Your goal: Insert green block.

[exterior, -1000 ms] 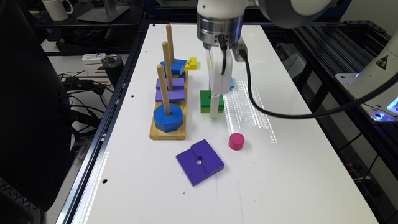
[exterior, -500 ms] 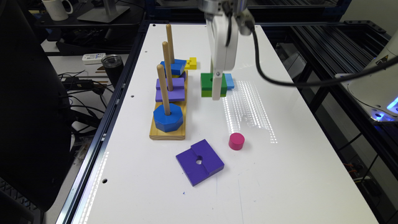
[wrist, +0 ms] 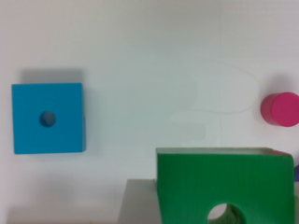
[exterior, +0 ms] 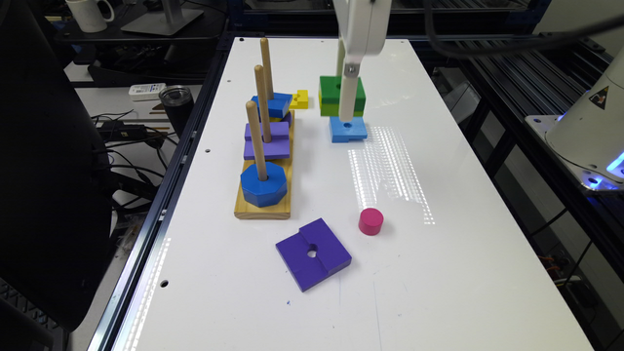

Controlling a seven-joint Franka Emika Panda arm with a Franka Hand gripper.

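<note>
The green block [exterior: 333, 95], dark green over lime with a round centre hole, hangs in the air above the white table [exterior: 438, 273]. My gripper [exterior: 345, 113] is shut on it, one white finger running down its near face. In the wrist view the green block [wrist: 224, 179] sits close to the camera, with a grey finger [wrist: 136, 203] at its side. The wooden peg board [exterior: 263, 208] with three upright pegs stands toward the exterior view's left of the block.
A flat light-blue square [exterior: 347, 129] [wrist: 48, 118] lies on the table beyond the held block. A pink cylinder [exterior: 371, 221] [wrist: 280, 109] and a purple square [exterior: 313, 253] lie nearer the front. A blue octagon [exterior: 263, 185], a purple block [exterior: 266, 141] and a blue block [exterior: 273, 104] sit on the pegs, with a yellow piece [exterior: 299, 99] beside them.
The gripper has risen with the green block, lifting it off the table. The light-blue square that the block partly hid is now in full view.
</note>
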